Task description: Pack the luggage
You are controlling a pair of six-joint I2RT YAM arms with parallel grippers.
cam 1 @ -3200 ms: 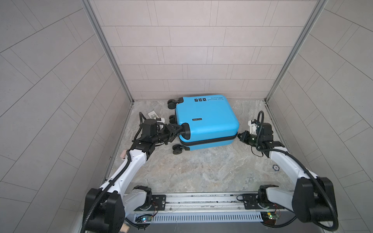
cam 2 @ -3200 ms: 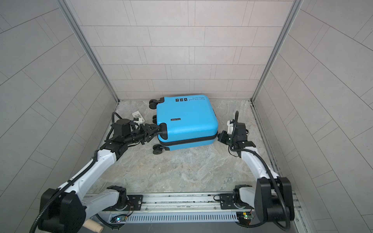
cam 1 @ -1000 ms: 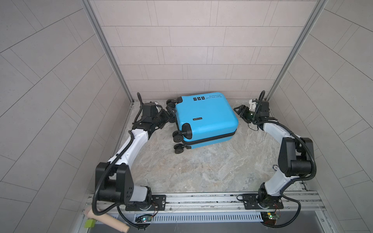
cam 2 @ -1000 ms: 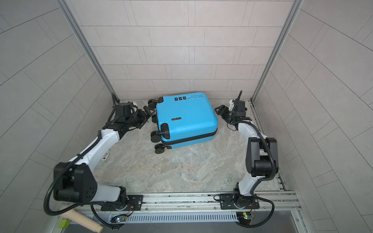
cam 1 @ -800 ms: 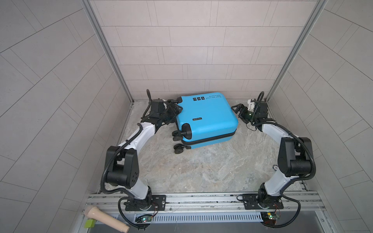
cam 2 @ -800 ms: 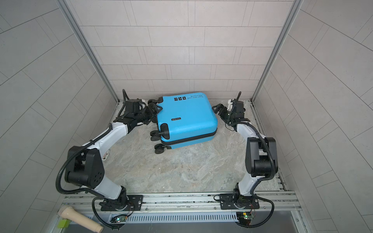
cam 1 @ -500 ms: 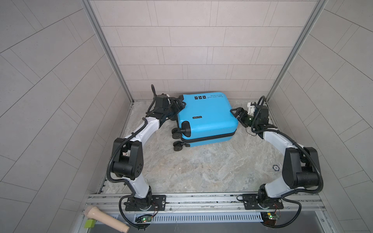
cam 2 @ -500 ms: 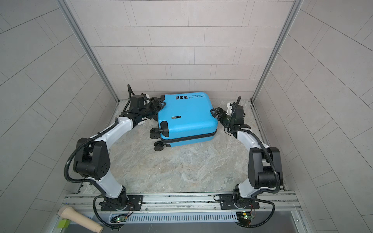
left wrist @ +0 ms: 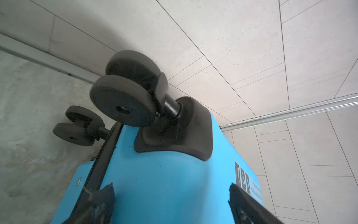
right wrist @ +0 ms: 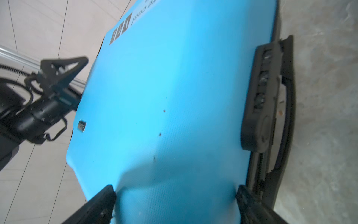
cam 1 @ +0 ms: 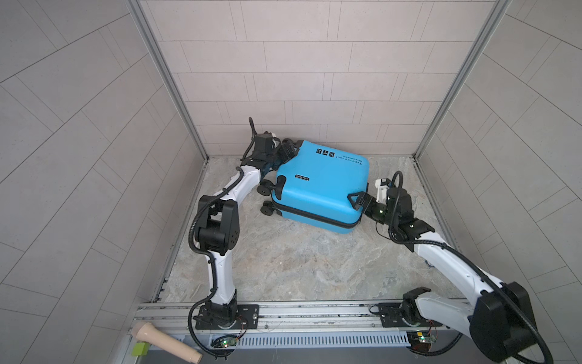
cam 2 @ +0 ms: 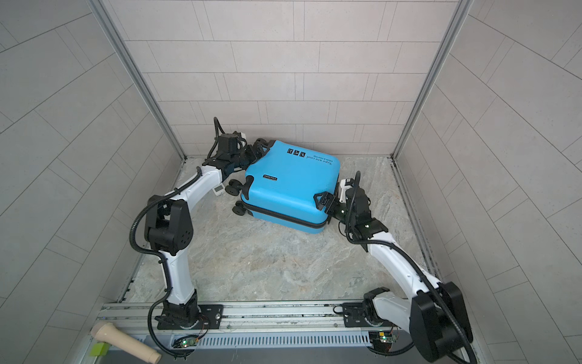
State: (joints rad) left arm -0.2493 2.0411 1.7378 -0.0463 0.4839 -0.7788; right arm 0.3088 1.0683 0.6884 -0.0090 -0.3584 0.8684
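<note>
The luggage (cam 1: 321, 186) (cam 2: 289, 186) is a bright-blue hard-shell suitcase lying flat and askew at the back of the floor, with its black wheels (cam 1: 264, 187) to the left. My left gripper (cam 1: 288, 151) (cam 2: 258, 149) is at its back-left corner, beside a wheel (left wrist: 122, 102). Its jaws are open wide, with the blue shell (left wrist: 164, 164) between them (left wrist: 170, 187). My right gripper (cam 1: 357, 205) (cam 2: 321, 201) straddles the front-right corner, also open wide. One finger lies over the top face and the other by the zipper seam (right wrist: 175, 188).
A small white gadget (cam 2: 218, 190) lies on the floor under the left forearm. Tiled walls close in the back and both sides. The arm rail (cam 1: 315, 315) runs along the front. A wooden handle (cam 1: 163, 342) and a green block (cam 1: 140, 349) lie outside it.
The luggage has swung round, its right end coming toward the front. The left gripper went from beside the wheels to the back-left corner. The right gripper followed its corner forward.
</note>
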